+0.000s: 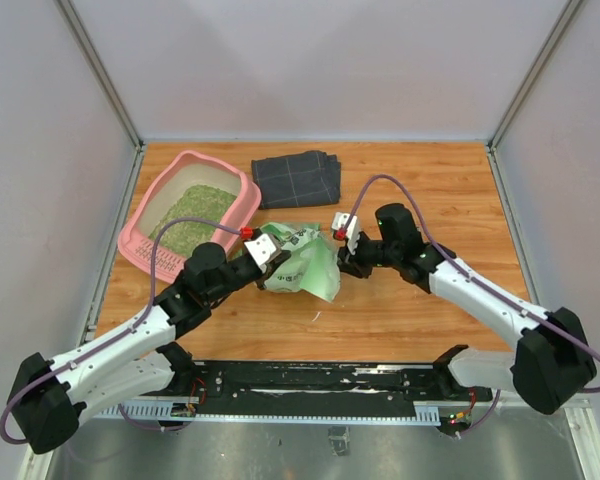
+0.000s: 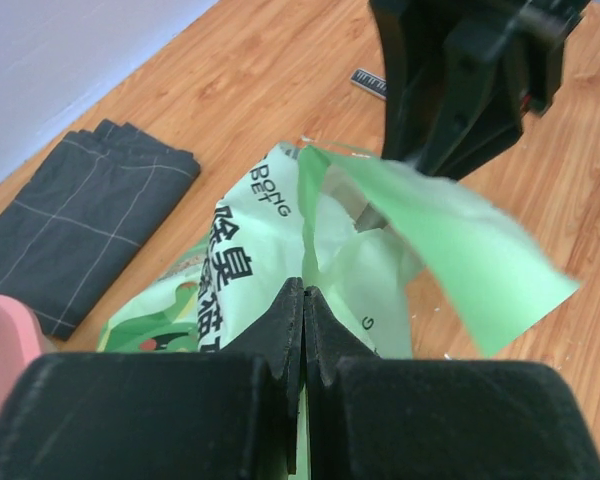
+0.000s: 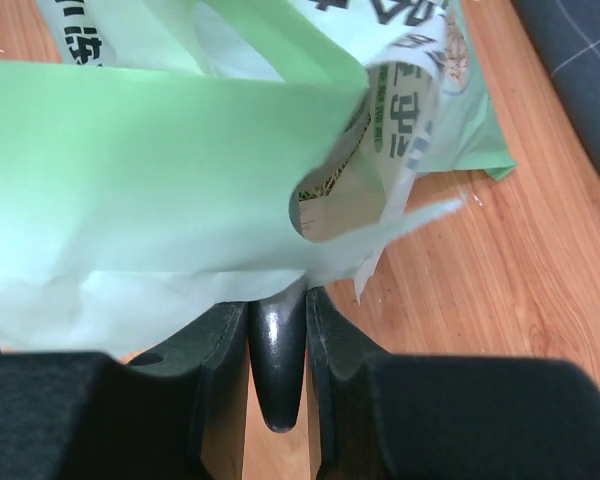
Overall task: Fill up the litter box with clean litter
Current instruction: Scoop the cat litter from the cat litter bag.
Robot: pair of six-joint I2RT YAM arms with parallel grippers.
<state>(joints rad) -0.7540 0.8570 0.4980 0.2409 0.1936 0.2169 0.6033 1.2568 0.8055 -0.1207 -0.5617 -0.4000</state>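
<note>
The pink litter box sits at the far left with greenish-tan litter spread inside it. A green-and-white printed bag lies crumpled at the table's middle between both grippers. My left gripper is shut on the bag's edge, with its jaws pressed together on the plastic. My right gripper is at the bag's right side, shut on a dark glossy tool handle that runs under the bag's green flap. The rest of the tool is hidden in the bag.
A dark grey folded cloth lies behind the bag, next to the litter box; it also shows in the left wrist view. A corner of the litter box is close to my left gripper. Grains are scattered on the wood right of the bag.
</note>
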